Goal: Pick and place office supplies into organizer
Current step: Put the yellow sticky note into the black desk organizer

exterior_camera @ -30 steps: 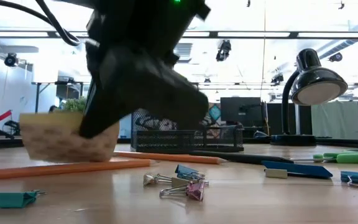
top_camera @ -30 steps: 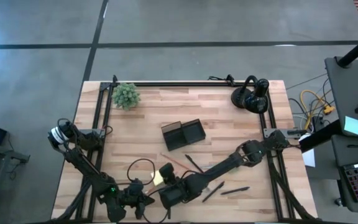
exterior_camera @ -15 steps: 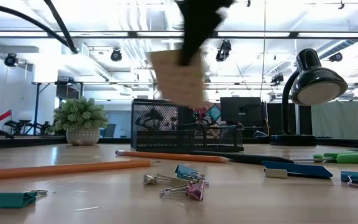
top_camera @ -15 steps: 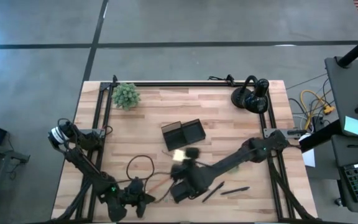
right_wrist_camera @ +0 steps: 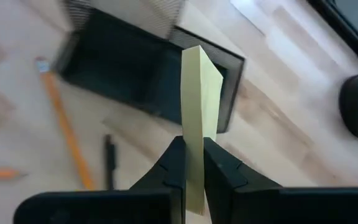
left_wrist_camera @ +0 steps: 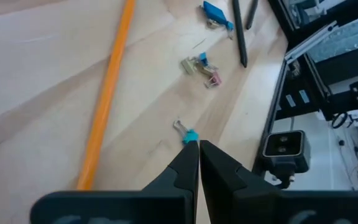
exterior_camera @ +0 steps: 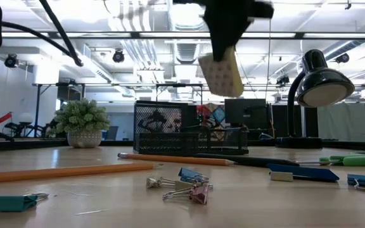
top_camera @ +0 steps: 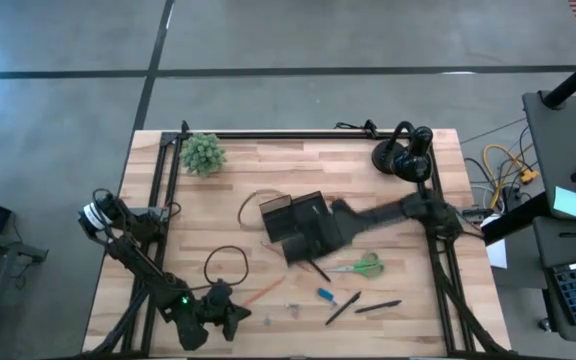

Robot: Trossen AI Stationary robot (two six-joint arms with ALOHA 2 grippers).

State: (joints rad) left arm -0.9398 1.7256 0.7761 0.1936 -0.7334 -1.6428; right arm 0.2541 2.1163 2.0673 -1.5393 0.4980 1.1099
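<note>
My right gripper [top_camera: 308,238] hovers above the black mesh organizer [top_camera: 293,214], shut on the yellow sticky-note pad [exterior_camera: 221,72]. The organizer stands on the table mid-way across [exterior_camera: 189,135]. My left gripper [left_wrist_camera: 199,144] is shut, low near the table's near edge [top_camera: 230,320], with a teal clip [left_wrist_camera: 188,132] just off its tips. An orange pencil [left_wrist_camera: 107,93], metal clips [left_wrist_camera: 202,64], the blue piece [top_camera: 324,295], black pens [top_camera: 360,304] and green-handled scissors [top_camera: 358,267] lie flat on the wood. My right gripper pinches the sticky-note pad between its two fingers, one on each flat face, near one edge [right_wrist_camera: 194,167]. The fingers [exterior_camera: 224,35] come from above, pointing down. The pad is lifted clear and hangs tilted below them, over the organizer [right_wrist_camera: 143,68].
A potted plant [top_camera: 204,153] stands at the far left corner, and a black desk lamp [top_camera: 404,152] at the far right. A loose cable [top_camera: 223,268] curls near my left arm. A second pencil [exterior_camera: 173,159] lies in front of the organizer.
My right gripper has risen from the table's near edge with the sticky-note pad and swung toward the far edge and slightly right, ending above the organizer. The pad has been lifted clear of the table and now hangs high.
</note>
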